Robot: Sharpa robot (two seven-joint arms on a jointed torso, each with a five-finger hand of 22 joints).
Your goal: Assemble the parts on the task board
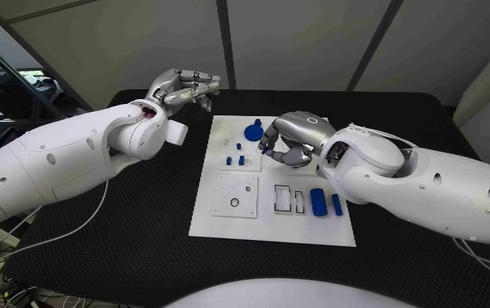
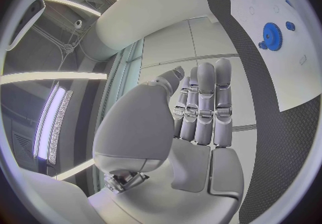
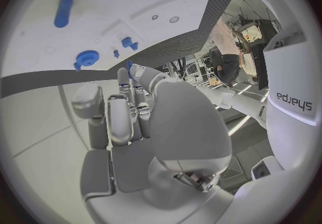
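Right hand (image 1: 291,140) hangs over the upper middle of the task board (image 1: 268,231), fingers curled downward. In the right wrist view a small blue piece (image 3: 129,64) shows at the fingertips (image 3: 127,76), pinched between thumb and index finger. Left hand (image 1: 184,87) is raised off the board's far-left corner, above the black table (image 1: 122,251); in its wrist view the fingers (image 2: 204,100) lie straight and close together, holding nothing.

Parts on board: blue gear (image 1: 253,132) just beside the right hand; two small blue pegs (image 1: 235,160) nearer the middle; two blue cylinders (image 1: 318,202) at the near right, next to rectangular slots (image 1: 283,199); a square plate with a hole (image 1: 236,196) at near left.

Judgement: parts look like rigid, light plastic, smooth and liable to slip or roll. Take the gear by its rim or hub; take the pegs and cylinders across their width, near mid-length.
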